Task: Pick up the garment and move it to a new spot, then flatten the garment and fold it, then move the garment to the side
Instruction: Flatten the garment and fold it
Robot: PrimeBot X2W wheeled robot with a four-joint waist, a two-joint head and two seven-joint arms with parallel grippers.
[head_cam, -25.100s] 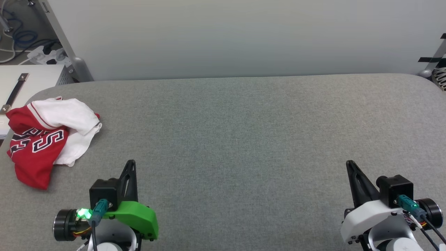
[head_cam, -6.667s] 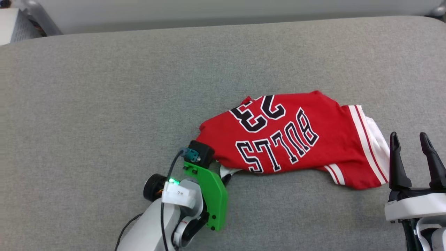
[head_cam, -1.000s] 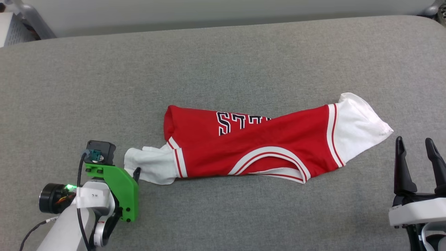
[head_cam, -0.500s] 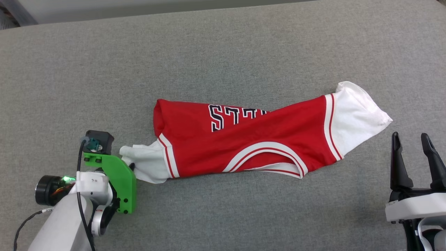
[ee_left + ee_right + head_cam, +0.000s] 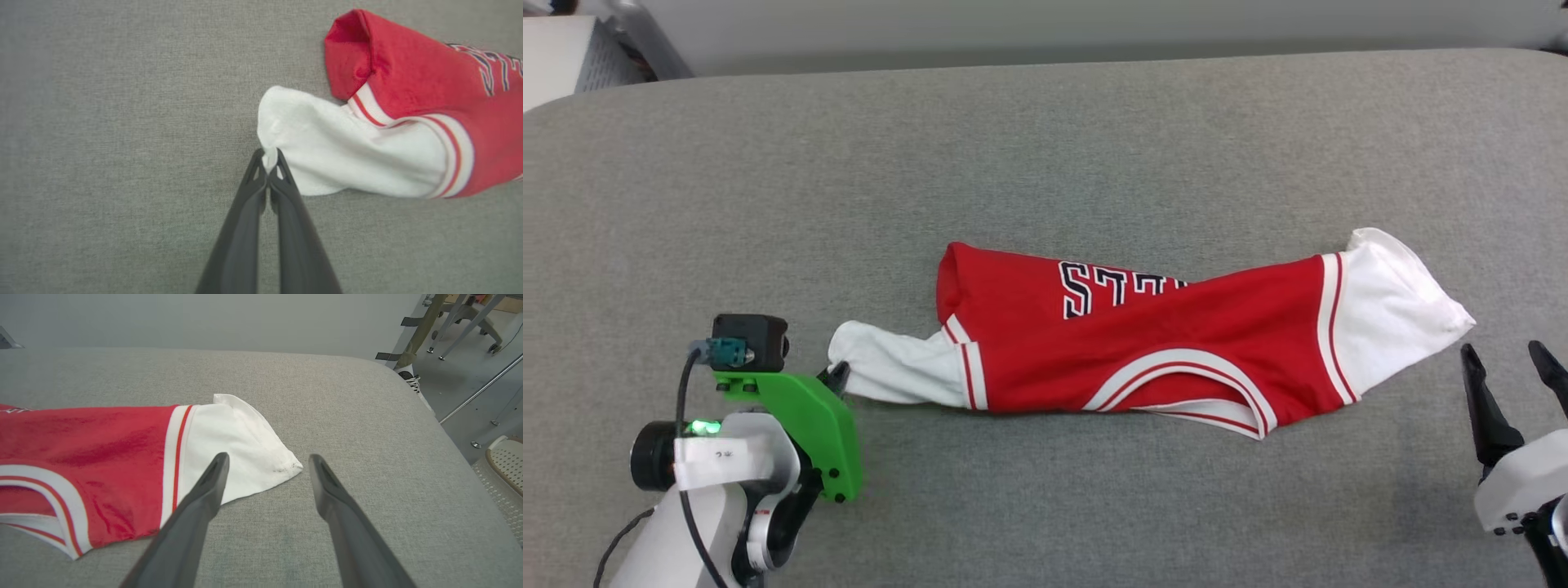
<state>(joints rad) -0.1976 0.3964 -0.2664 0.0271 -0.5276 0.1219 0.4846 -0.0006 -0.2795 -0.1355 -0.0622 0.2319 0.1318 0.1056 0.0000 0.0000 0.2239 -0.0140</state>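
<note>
The garment [image 5: 1160, 343] lies stretched left to right across the middle of the grey table, red body rumpled and folded over itself, with part of the black lettering showing upside down. My left gripper [image 5: 837, 377] is shut on the hem of the garment's left white sleeve [image 5: 327, 155]; the left wrist view shows white cloth pinched between the fingertips of my left gripper [image 5: 269, 157]. The right white sleeve [image 5: 1396, 314] lies flat at the far right. My right gripper [image 5: 1507, 359] stands open just below that sleeve, touching nothing. In the right wrist view my right gripper [image 5: 267, 462] points at the sleeve corner [image 5: 245, 445].
The grey padded table [image 5: 1045, 163] stretches wide around the garment. Its rounded right edge [image 5: 429, 412] drops to a floor with chair legs and a metal pole. A white cabinet corner [image 5: 564, 49] sits beyond the far left edge.
The head camera shifted, so the whole scene slid right and down. The left sleeve now lies pulled straighter from the body, still held by my left gripper. My right gripper sits lower in view.
</note>
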